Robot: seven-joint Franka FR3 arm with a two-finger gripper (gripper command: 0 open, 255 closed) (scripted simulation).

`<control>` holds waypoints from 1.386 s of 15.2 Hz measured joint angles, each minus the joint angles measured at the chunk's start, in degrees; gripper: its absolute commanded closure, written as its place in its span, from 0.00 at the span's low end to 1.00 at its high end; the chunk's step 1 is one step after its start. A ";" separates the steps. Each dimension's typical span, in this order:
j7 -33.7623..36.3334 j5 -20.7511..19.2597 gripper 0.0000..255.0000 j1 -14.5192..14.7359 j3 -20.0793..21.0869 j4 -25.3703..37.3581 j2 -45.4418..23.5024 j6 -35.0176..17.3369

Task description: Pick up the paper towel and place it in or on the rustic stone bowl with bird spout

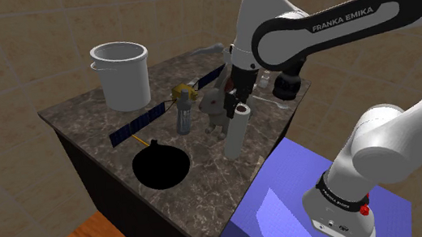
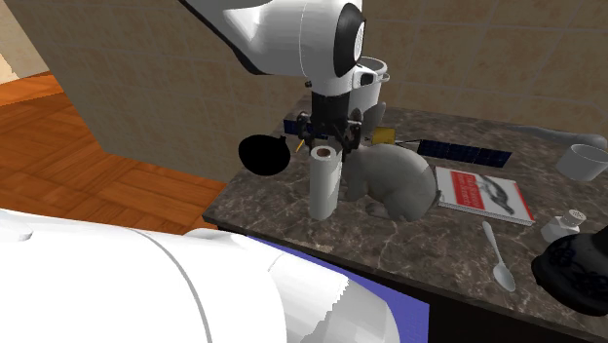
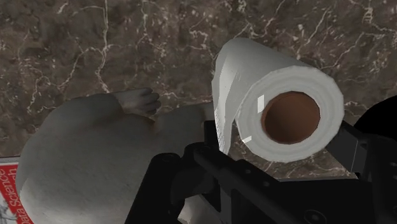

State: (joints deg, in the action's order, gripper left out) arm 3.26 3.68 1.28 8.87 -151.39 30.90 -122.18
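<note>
The paper towel [image 1: 236,130] is a white roll with a brown core, standing upright on the dark marble table [image 1: 209,183] near its edge by the stand. My black gripper [image 1: 238,102] hangs right at the roll's top end. In the second exterior view the gripper [image 2: 331,139] sits just over the roll [image 2: 324,183]. From the wrist the roll's open core [image 3: 289,116] is close. The bowl with a spout [image 1: 160,167] is drawn plain black and lies on the table toward the shoulder view's left of the roll; it also appears as the bowl [image 2: 265,154].
A grey animal figure [image 2: 395,180] crouches right beside the roll. A satellite model with blue panels [image 1: 177,109] and a white pot [image 1: 123,75] stand further back. A book [image 2: 482,192], spoon [image 2: 499,255], shaker [image 2: 563,226] and white cup [image 2: 585,161] lie at the second exterior view's right.
</note>
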 measured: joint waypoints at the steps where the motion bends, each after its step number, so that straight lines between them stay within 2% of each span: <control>1: 0.00 0.00 1.00 0.00 0.00 -0.03 0.00 0.00; 9: 0.00 0.02 1.00 0.01 0.01 -0.02 -0.02 -0.02; 21: -0.31 -0.31 1.00 -0.12 -0.73 6.49 2.87 9.40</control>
State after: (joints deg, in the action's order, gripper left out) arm 2.95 3.37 1.16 8.15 -144.90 33.77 -112.78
